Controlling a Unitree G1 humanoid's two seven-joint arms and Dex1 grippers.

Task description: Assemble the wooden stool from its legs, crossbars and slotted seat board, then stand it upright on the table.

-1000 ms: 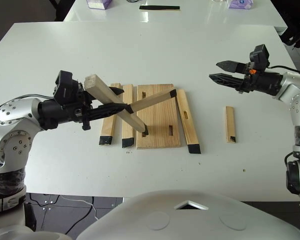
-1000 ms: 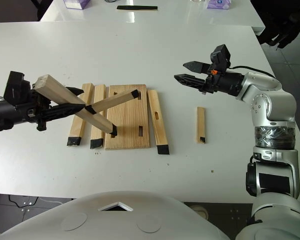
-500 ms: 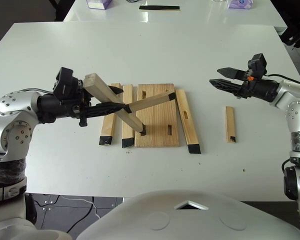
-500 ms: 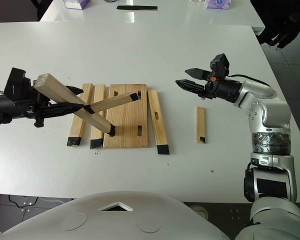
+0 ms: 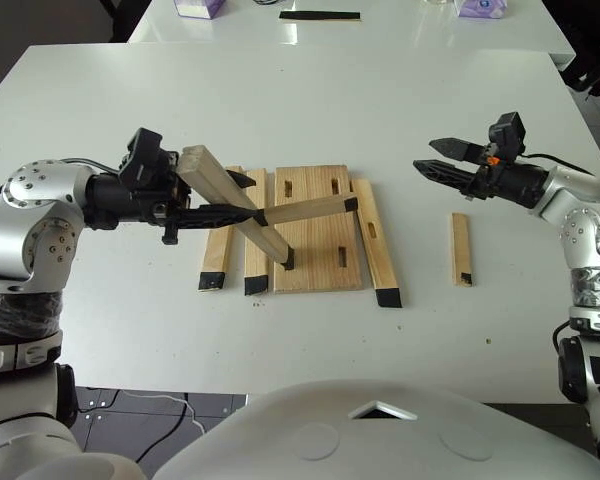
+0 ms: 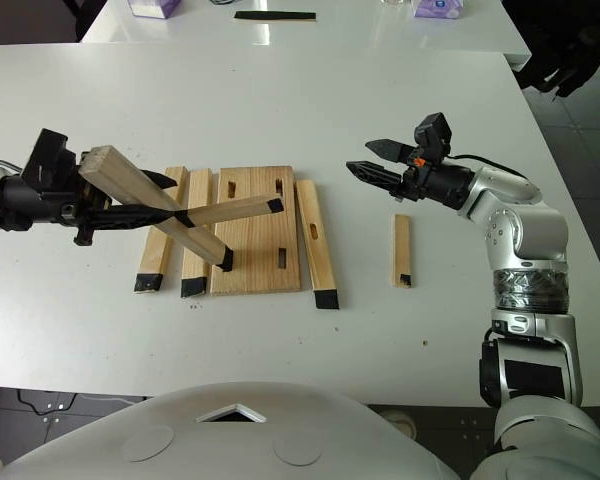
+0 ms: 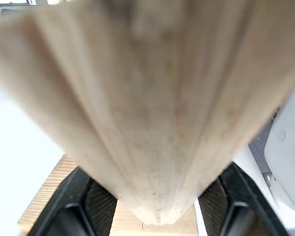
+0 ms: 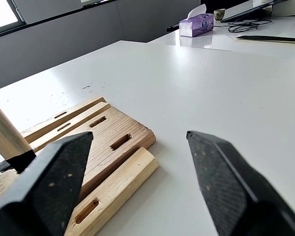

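My left gripper (image 5: 244, 198) is shut on a thick wooden leg (image 5: 235, 207) held tilted, its black foot (image 5: 288, 262) down on the slotted seat board (image 5: 320, 268). A crossbar (image 5: 305, 209) joined to that leg reaches right over the board. In the left wrist view the leg (image 7: 152, 98) stands between my black fingers (image 7: 83, 201). Two legs (image 5: 216, 255) lie left of the board and one leg (image 5: 373, 245) lies right of it. A short crossbar (image 5: 461, 248) lies further right. My right gripper (image 5: 423, 154) hovers open above the table, right of the board.
The white table (image 5: 100, 330) has bare room in front of the parts and behind them. On a second table behind are two tissue boxes (image 5: 198, 7) and a black strip (image 5: 320, 15). The right wrist view looks across the seat board (image 8: 115, 129) and the leg (image 8: 119, 183) beside it.
My left arm has shifted the held leg and crossbar slightly right; the crossbar's free end has dropped lower over the board. My right forearm has lowered, its gripper still open.
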